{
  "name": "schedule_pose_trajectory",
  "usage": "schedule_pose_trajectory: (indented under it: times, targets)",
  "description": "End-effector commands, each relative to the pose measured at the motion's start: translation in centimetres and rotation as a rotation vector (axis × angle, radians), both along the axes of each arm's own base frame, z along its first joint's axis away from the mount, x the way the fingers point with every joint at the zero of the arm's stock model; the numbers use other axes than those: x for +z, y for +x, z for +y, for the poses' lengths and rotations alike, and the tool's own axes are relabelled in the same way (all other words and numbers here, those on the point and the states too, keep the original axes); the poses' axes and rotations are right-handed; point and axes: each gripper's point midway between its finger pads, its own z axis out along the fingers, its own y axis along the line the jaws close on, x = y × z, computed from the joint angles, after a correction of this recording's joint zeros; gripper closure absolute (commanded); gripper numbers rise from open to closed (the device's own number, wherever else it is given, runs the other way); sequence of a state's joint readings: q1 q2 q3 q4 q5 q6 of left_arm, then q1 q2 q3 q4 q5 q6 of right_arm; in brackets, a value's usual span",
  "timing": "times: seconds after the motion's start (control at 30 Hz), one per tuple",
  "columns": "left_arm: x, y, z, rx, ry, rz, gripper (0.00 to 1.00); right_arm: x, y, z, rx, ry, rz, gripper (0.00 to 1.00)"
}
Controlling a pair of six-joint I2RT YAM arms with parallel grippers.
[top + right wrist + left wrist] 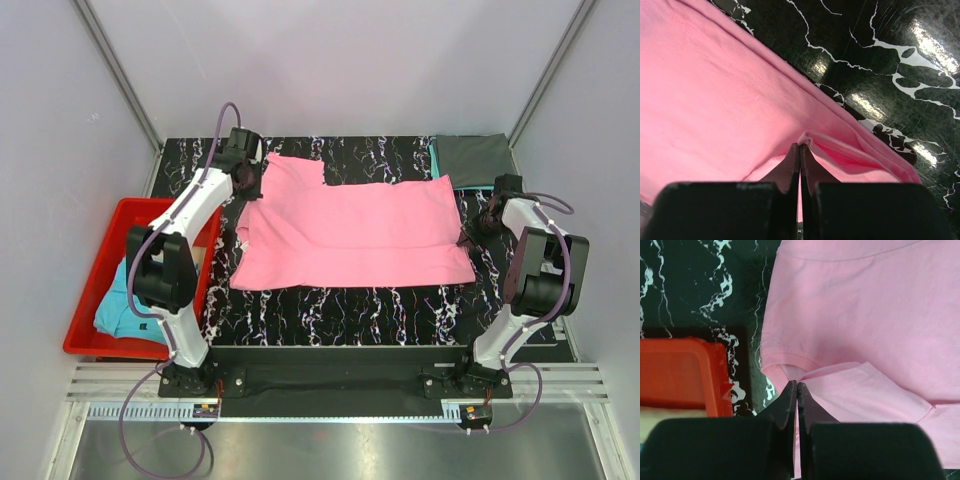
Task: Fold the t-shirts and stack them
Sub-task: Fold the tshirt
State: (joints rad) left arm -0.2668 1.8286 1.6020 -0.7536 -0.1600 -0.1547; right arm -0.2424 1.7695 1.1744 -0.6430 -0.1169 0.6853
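Note:
A bright pink t-shirt (350,232) lies spread across the black marbled table, partly folded. My left gripper (246,183) is shut on the shirt's left edge near a sleeve; in the left wrist view (797,384) its tips pinch pink cloth (855,325). My right gripper (478,222) is shut on the shirt's right edge; in the right wrist view (800,146) a fold of pink cloth (715,100) is pinched between the tips. A dark grey folded t-shirt (472,159) lies on a teal one at the back right corner. A light blue t-shirt (125,305) lies in the red bin.
The red plastic bin (105,345) stands on the table's left side, and its rim shows in the left wrist view (680,372). White enclosure walls and metal posts ring the table. A metal rail runs along the front edge.

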Motion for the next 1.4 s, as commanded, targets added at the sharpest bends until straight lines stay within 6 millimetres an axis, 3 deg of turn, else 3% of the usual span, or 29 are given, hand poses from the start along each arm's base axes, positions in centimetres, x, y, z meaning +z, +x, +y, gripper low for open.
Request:
schedule_pose_trajectory:
  times: [0.0, 0.37, 0.53, 0.67, 0.77, 0.87, 1.0, 1.07, 1.13, 1.23, 1.3, 1.33, 1.37]
  targets:
    - [1.8, 2.8, -1.8, -0.04, -0.063, -0.109, 1.0, 0.6, 0.9, -0.6, 0.001, -0.022, -0.027, 1.0]
    - [1.4, 3.5, -4.8, -0.193, -0.098, -0.156, 1.0, 0.2, 0.8, -0.8, 0.015, -0.034, -0.014, 1.0]
    - [-0.7, 3.6, -2.6, -0.096, 0.008, -0.079, 1.0, 0.4, 1.5, -0.6, 0.029, -0.015, -0.024, 1.0]
    - [-1.1, 4.0, -2.1, -0.069, 0.031, -0.07, 1.0, 0.4, 2.2, 0.0, 0.026, 0.025, -0.029, 1.0]
    - [-0.6, 4.6, -3.6, -0.109, -0.026, -0.09, 1.0, 0.6, 2.3, 0.1, 0.02, 0.037, -0.029, 0.91]
    - [0.0, 5.4, -4.6, -0.138, -0.067, -0.123, 0.96, 1.7, 2.2, -0.2, 0.014, 0.017, -0.042, 0.76]
    - [1.7, 5.7, -6.0, -0.195, -0.119, -0.158, 0.52, 4.0, 1.0, -0.7, 0.011, -0.033, -0.043, 0.65]
    - [3.3, 5.2, -6.1, -0.195, -0.129, -0.189, 0.43, 4.8, 0.3, -0.2, 0.014, -0.02, -0.057, 0.64]
    - [5.3, 4.6, -6.0, -0.164, -0.123, -0.212, 0.41, 4.6, -0.7, 0.7, 0.019, 0.022, -0.05, 0.66]
    - [6.1, 1.9, -5.9, -0.123, -0.1, -0.157, 0.41, 3.6, -2.0, 1.8, 0.004, 0.074, -0.035, 0.75]
    - [4.8, -0.7, -6.4, -0.117, -0.097, -0.088, 0.41, 2.9, -2.2, 2.1, -0.007, 0.091, -0.039, 0.8]
    - [5.6, -1.7, -6.6, -0.12, -0.105, -0.1, 0.41, 1.9, -3.0, 2.3, -0.014, 0.096, -0.017, 0.81]
    - [3.9, -3.1, -6.6, -0.125, -0.097, -0.061, 0.41, 1.5, -3.1, 2.3, -0.025, 0.096, -0.012, 0.82]
